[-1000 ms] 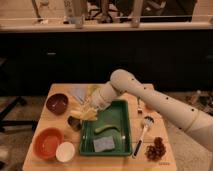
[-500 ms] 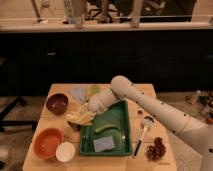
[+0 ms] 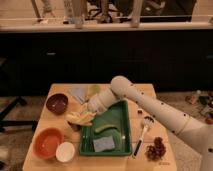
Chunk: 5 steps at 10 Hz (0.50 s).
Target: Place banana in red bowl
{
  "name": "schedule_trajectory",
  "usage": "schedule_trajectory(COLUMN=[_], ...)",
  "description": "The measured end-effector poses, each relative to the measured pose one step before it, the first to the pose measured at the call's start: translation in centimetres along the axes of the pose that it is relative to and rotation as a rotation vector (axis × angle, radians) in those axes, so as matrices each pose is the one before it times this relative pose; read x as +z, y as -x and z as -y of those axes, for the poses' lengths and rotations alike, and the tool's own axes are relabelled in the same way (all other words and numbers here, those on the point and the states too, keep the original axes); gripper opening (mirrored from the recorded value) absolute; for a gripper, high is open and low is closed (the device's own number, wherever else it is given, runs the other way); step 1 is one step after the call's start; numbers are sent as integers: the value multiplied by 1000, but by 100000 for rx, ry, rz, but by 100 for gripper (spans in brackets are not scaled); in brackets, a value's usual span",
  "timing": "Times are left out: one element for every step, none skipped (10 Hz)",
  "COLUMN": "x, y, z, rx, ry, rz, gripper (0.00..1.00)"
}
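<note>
The gripper [image 3: 86,111] hangs low over the worktop [image 3: 60,91], right at the left edge of the green tray [image 3: 118,117], with the arm reaching in from the right. The banana [image 3: 78,119] is still in the tray, a curved shape lying to the right of the gripper's tip. It is not off the surface, but whether the gripper actually has hold of it, I cannot tell.

The red bowl [image 3: 40,149] waits at the near left corner, apart from the banana and nothing in it. The small white bowl [image 3: 65,151] sits just beside it on the right, and the dark maroon bowl [image 3: 57,103] sits further back.

This is not yet the carry step: banana still in the tray, bowl not yet reached. What comes next calls for a sure hold on the banana, then a swing forward and left, past the white bowl, until the banana is squarely over the red one, and only then a release. Letting go early risks landing it on the white bowl or on the rim.
</note>
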<state>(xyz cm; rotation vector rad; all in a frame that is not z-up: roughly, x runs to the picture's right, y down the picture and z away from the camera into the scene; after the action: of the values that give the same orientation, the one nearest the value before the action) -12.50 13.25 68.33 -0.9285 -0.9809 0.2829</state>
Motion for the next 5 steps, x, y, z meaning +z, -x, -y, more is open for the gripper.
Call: schedule_trajectory(x=[122, 375, 742, 929, 973], y=[49, 142, 518, 726, 837], z=[-16, -187, -133, -80, -93], rx=[-295, -937, -1397, -1656, -1659], ry=[113, -3, 491, 610, 867], rz=[-16, -53, -266, -203, 64], gripper=[0, 0, 0, 0, 0])
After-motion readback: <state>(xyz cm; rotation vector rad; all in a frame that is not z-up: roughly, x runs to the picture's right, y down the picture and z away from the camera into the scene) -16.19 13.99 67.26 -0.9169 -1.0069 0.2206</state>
